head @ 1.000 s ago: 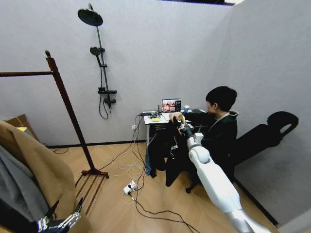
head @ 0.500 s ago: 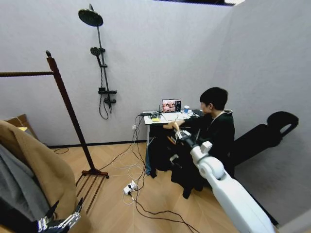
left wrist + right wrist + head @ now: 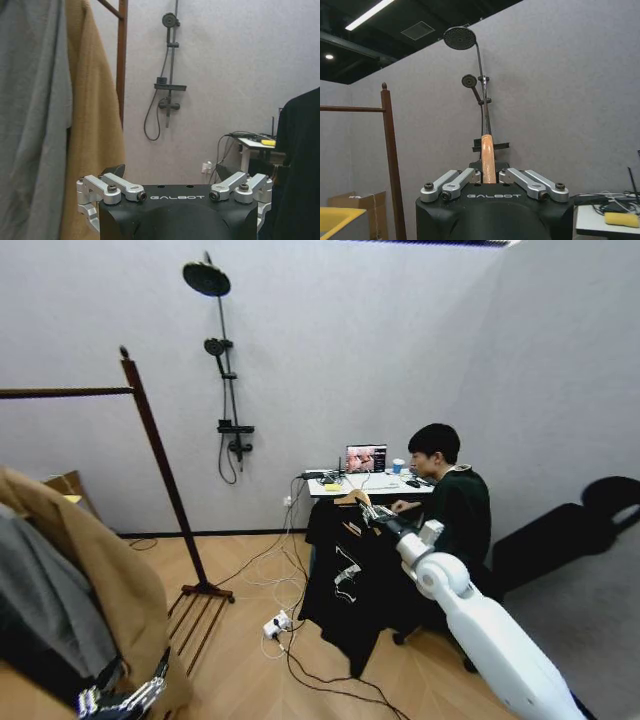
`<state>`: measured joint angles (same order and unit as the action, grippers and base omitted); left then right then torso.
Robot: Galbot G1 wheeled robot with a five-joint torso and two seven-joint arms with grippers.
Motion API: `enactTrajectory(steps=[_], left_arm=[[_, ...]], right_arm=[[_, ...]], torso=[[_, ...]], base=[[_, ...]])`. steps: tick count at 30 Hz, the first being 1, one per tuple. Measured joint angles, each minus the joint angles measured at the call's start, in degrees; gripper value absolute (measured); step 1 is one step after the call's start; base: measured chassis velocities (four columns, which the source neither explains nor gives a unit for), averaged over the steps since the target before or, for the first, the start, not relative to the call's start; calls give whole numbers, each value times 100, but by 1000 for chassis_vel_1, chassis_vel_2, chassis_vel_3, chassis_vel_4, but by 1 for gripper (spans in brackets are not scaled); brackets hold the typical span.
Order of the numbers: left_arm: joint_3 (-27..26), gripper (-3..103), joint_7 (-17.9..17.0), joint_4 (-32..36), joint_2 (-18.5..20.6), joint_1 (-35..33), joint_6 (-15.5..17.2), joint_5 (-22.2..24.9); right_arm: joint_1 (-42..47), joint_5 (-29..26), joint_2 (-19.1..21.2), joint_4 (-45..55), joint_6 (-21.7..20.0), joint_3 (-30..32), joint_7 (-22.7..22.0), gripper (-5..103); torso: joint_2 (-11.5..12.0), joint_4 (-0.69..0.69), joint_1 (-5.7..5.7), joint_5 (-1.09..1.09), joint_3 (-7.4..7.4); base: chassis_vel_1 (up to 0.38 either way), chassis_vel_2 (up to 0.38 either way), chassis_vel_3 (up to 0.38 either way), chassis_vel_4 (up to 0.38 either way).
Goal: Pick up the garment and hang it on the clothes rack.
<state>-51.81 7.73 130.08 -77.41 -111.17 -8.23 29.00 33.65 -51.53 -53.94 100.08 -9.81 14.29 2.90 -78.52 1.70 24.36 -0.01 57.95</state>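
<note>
The garment (image 3: pixel 350 575), a black T-shirt with a white print, hangs on a light wooden hanger (image 3: pixel 352 499) in front of the desk. My right gripper (image 3: pixel 374 514) is shut on the hanger (image 3: pixel 488 159), held out at mid height with the shirt dangling free above the floor. The clothes rack (image 3: pixel 163 476) stands well to the left, with a slanted dark post, a knob top and a top bar (image 3: pixel 60 392). Its post (image 3: pixel 390 160) also appears in the right wrist view. My left gripper (image 3: pixel 122 699) stays low at the left, open (image 3: pixel 170 172), beside the coats.
A long tan coat (image 3: pixel 105 585) and a grey hoodie (image 3: pixel 40 605) hang close at my left. A white desk (image 3: pixel 372 486) with a laptop stands behind the garment. Cables and a power strip (image 3: pixel 275 625) lie on the floor. A shower fixture (image 3: pixel 226 370) is on the wall.
The camera has turned, shifting the scene right. A person's hand has left the hanger. My right arm now holds the T-shirt alone, higher and turned so its print faces me.
</note>
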Motion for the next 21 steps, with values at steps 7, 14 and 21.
enactTrajectory(steps=[7, 14, 21], left_arm=[[0, 100, 0, 0, 0, 0, 0, 0], [0, 100, 0, 0, 0, 0, 0, 0], [0, 100, 0, 0, 0, 0, 0, 0]], right_arm=[[-145, 264, -158, -68, 170, -104, -109, 10], [-61, 408, -116, -73, 283, -63, -29, 10], [15, 486, 41, -24, 421, 147, 47, 10]], torso=[[0, 2, 1, 1, 0], [1, 1, 1, 1, 0], [0, 2, 0, 1, 0]], base=[[98, 97, 115, 93], [142, 114, 117, 117], [119, 116, 130, 110]])
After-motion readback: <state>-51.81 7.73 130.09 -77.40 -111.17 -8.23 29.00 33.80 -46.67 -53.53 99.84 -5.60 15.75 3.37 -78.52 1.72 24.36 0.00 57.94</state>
